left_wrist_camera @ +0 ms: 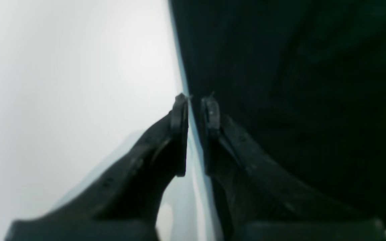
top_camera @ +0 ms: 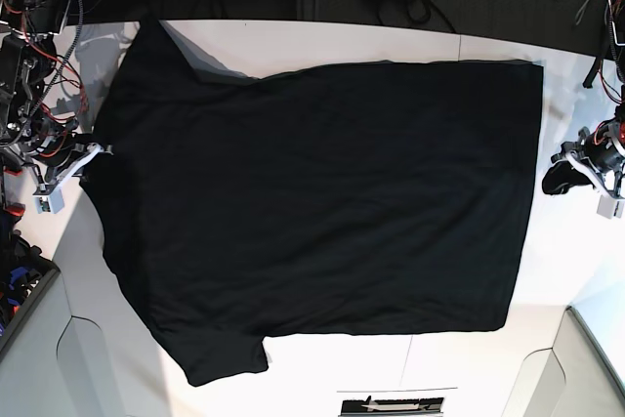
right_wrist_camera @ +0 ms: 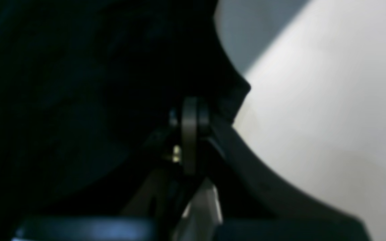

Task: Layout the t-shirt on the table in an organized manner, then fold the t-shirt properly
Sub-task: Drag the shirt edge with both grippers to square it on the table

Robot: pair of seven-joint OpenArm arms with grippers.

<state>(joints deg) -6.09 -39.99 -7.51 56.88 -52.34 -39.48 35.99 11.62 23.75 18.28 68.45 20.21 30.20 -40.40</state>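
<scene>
Black fingers of the left gripper point(left_wrist_camera: 194, 100) are standing slightly apart beside the t-shirt point(top_camera: 322, 202) edge; the right gripper point(right_wrist_camera: 189, 110) is pinching its cloth on the table point(top_camera: 293, 46).

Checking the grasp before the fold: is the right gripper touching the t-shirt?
Touching. In the right wrist view the right gripper is shut on the black edge of the t-shirt, the cloth running into its tips.

White table point(top_camera: 391, 363), black t-shirt point(top_camera: 322, 202) spread flat across it, sleeves at the left side
</scene>
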